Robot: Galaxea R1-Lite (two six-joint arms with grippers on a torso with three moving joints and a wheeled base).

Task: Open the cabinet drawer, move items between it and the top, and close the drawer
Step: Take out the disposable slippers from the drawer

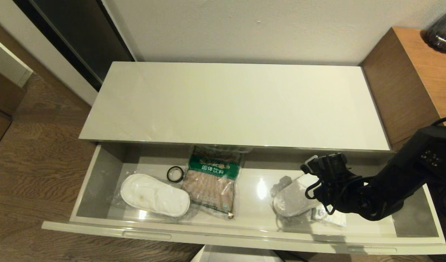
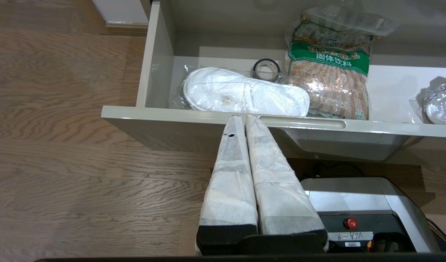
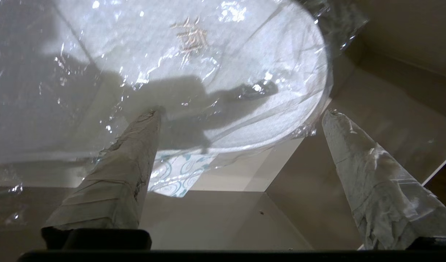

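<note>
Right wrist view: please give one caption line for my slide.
Open right gripper over a bagged white slipper pair inside the drawer.

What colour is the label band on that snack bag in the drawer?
Green with white lettering, on the brown bag; clearest in the left wrist view.

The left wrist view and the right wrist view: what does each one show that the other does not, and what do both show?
Only the left wrist view shows the left gripper shut outside the drawer front, the left slipper pair, the black tape roll and the brown bag. Only the right wrist view shows the right gripper open at the right slipper pair, and part of the flat packet under it. Both show the drawer's inside and that right pair, which the left wrist view catches only at its edge.
</note>
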